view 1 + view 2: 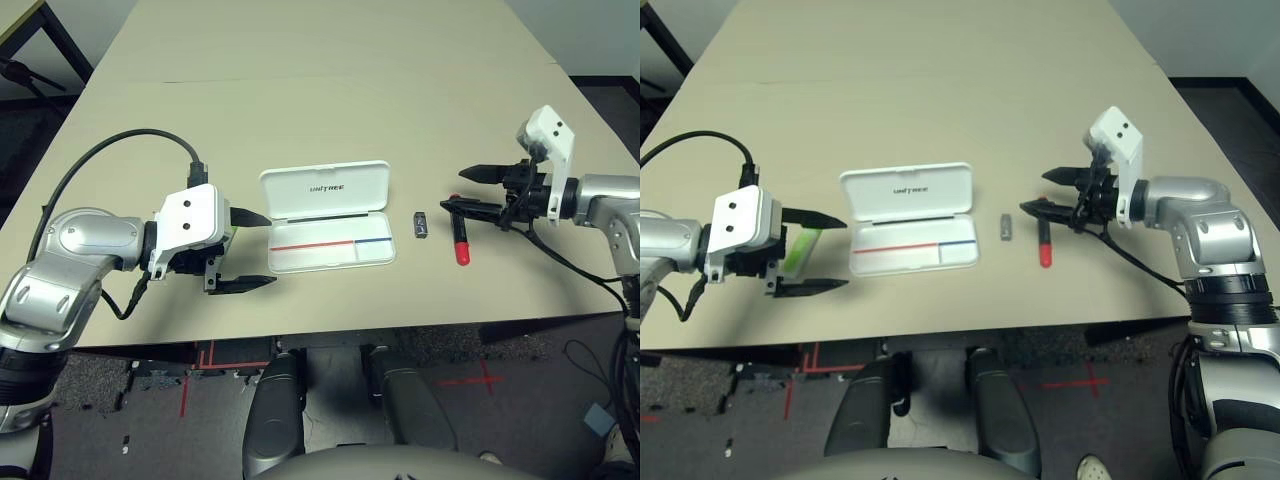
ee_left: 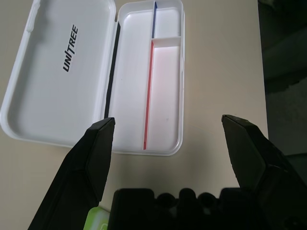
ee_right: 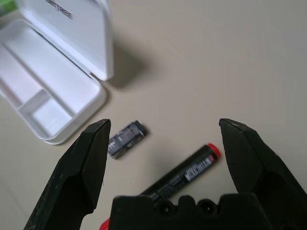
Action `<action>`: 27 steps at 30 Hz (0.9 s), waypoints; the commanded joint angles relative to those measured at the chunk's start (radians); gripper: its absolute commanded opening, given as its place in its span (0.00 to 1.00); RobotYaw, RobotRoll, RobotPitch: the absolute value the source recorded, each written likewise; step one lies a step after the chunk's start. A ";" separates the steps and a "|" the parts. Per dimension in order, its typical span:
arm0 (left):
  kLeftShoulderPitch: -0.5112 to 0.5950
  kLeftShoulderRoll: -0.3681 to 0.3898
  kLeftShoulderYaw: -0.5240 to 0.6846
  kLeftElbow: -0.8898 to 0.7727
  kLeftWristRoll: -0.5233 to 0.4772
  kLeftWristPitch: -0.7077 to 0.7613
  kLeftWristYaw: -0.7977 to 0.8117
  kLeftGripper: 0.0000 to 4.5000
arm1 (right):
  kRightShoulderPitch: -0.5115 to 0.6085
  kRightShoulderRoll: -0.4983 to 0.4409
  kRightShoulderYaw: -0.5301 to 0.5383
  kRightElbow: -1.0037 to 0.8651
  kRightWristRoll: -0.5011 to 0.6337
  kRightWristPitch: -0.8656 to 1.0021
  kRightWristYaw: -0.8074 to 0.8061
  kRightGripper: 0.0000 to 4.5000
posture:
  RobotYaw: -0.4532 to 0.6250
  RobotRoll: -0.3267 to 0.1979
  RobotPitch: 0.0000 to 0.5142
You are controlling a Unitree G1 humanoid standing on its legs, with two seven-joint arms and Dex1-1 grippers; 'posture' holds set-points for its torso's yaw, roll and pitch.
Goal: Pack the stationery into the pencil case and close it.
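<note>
I see the pencil case [image 1: 327, 218] lying open near the middle of the table [image 1: 320, 80], lid tipped back with its lettering showing, the tray with the red-and-blue line nearest me and nothing in it. My left gripper [image 1: 250, 250] hangs just to the left of the case, fingers spread wide and holding nothing; the light-green highlighter [image 1: 800, 250] lies on the table under it. My right gripper [image 1: 1050, 192] sits over on the right, fingers likewise wide apart and empty, above the red-and-black marker [image 3: 184, 175]. The small dark grey piece [image 1: 421, 225] rests between the case and the marker, touching neither.
</note>
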 commanded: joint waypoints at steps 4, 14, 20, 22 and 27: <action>-0.023 0.029 -0.006 -0.045 -0.023 0.019 -0.008 1.00 | -0.033 0.027 -0.024 -0.137 0.028 0.335 -0.190 1.00 | 0.38 0.62 0.45; -0.046 0.033 -0.033 -0.045 -0.013 0.006 -0.013 1.00 | -0.068 0.216 -0.106 -0.193 -0.014 0.616 -0.472 1.00 | 0.39 0.62 0.47; -0.037 0.035 -0.037 -0.055 -0.010 0.003 -0.011 1.00 | -0.041 0.278 -0.136 -0.264 -0.011 0.697 -0.548 1.00 | 0.39 0.62 0.48; -0.039 0.032 -0.041 -0.057 -0.009 0.003 -0.009 1.00 | -0.027 0.279 -0.129 -0.276 -0.006 0.702 -0.557 1.00 | 0.39 0.62 0.49; -0.043 0.026 -0.052 -0.060 -0.007 0.001 -0.003 1.00 | 0.016 0.275 -0.101 -0.275 -0.009 0.677 -0.579 1.00 | 0.39 0.62 0.48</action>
